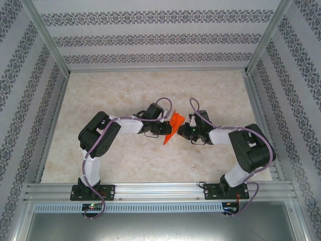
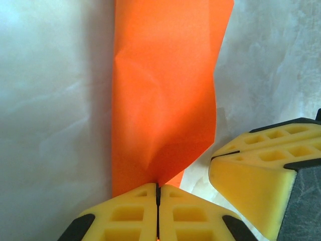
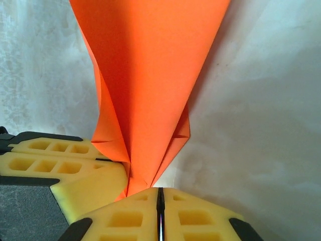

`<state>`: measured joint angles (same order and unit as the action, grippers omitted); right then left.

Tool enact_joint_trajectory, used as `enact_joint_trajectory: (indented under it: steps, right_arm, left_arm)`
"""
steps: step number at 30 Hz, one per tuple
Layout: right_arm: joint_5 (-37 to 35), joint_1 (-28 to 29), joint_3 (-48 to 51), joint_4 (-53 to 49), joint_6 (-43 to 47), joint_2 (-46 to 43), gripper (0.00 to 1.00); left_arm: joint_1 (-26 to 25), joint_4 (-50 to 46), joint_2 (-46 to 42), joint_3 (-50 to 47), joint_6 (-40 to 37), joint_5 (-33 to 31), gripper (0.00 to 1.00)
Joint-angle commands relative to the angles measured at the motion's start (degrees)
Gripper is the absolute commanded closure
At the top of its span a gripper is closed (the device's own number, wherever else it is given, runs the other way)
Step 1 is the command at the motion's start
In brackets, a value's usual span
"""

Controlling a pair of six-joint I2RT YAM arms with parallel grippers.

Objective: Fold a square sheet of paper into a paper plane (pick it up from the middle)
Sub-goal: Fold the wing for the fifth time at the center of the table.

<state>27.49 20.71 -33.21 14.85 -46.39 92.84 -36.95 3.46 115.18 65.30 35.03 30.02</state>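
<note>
Paper plane [image 1: 172, 127] pinched in my left gripper [image 2: 158, 190]; right gripper [image 3: 160, 192] closed just beside the left one.
Risk: creases spring open or tear (thin paper) if my arms pull apart; the right's hold is unclear.

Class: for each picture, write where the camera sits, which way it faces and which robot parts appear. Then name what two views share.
Top external: above and behind, facing down at the beige table; both arms show, left claw and right claw at the folded bright orange-red paper sheet.
Left wrist: on that wrist, facing along its claw, shut on the paper.
Right wrist: on that wrist, facing along its shut claw towards the paper.
Shared: each wrist view shows the other claw.
</note>
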Motion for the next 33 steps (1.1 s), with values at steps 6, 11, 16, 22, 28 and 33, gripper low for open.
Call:
enact_joint_trajectory:
  steps: [6, 11, 16, 22, 28, 33]
  right_arm:
    - [1.25, -0.85, -3.04, 1.7, -1.16, 2.75, 0.88]
    - [2.3, -1.03, -4.69, 3.2, -1.7, 5.2, 0.88]
    - [2.33, -1.06, -5.96, 2.55, -1.67, 6.71, 0.88]
    - [2.13, -1.15, -6.6, 0.36, -1.56, 8.62, 0.92]
    - [2.06, -1.29, -6.06, 0.19, -1.71, 9.62, 0.96]
    - [2.39, -1.28, -5.73, 0.32, -1.9, 9.55, 0.96]
  left_arm:
    - [0.74, 2.5, 0.57, -0.42, 1.5, 1.46, 0.91]
    - [0.74, 3.24, 0.23, -0.43, 1.82, 1.93, 0.91]
    - [0.83, 3.38, 0.14, -0.04, 1.89, 2.15, 0.91]
    - [0.91, 4.47, 0.4, 0.87, 2.68, 2.88, 0.91]
    - [0.91, 5.41, 0.25, 1.48, 3.78, 3.89, 0.91]
    - [0.91, 5.42, 0.65, 2.11, 4.37, 4.44, 0.91]
